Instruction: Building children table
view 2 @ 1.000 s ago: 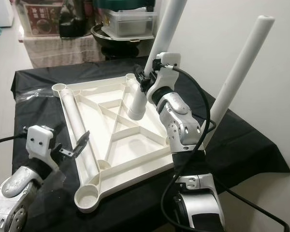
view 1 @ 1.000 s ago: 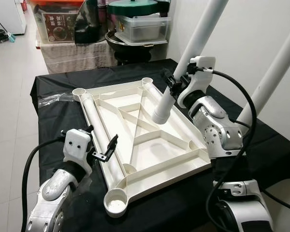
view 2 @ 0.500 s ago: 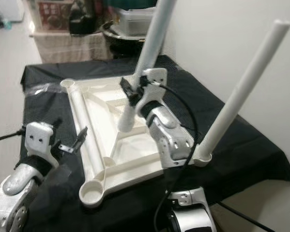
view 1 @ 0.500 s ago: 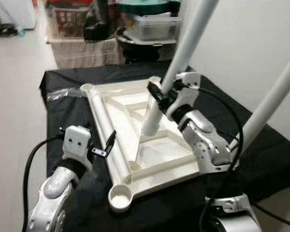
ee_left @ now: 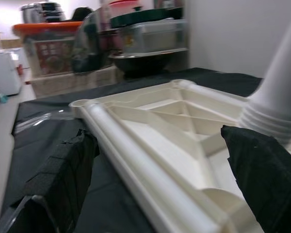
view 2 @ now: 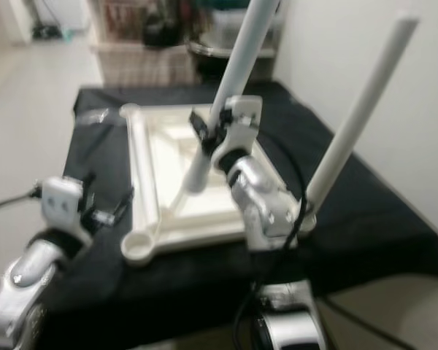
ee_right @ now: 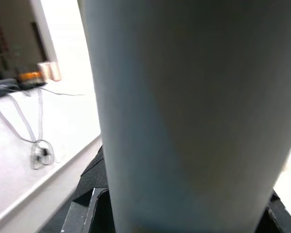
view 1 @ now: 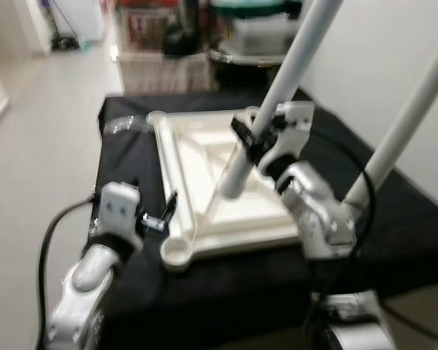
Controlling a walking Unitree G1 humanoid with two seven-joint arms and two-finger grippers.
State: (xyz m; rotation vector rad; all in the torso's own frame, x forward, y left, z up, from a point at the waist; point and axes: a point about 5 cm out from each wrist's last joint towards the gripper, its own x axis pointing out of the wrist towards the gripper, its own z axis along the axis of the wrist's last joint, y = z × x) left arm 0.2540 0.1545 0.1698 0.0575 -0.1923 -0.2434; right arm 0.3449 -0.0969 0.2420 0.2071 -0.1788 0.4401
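Observation:
An upside-down white tabletop (view 1: 177, 157) lies on a table draped in black cloth (view 1: 124, 168). My right gripper (view 1: 252, 138) is shut on a long white leg (view 1: 281, 87), held tilted. The leg's ribbed lower end (ee_left: 276, 111) hovers over the middle of the tabletop. A second leg (view 1: 405, 124) stands slanted from the near right corner. My left gripper (view 1: 164, 215) is open beside the tabletop's left edge, just behind the bare near-left corner socket (view 1: 177, 253). A white tube (ee_left: 136, 155) lies along that left edge. In the right wrist view the held leg (ee_right: 184, 116) is close up.
Behind the table stand storage boxes and a dark pot (view 1: 241, 55) on a cloth-covered stand. A white wall (view 1: 372, 51) runs along the right. Pale floor (view 1: 36, 146) lies to the left. Crinkled clear plastic (view 1: 124, 124) rests at the table's far left.
The whole view has pulled back, shifted and blurred, so the camera moved. The right gripper still holds the leg over the tabletop; the left gripper stays open at the left edge.

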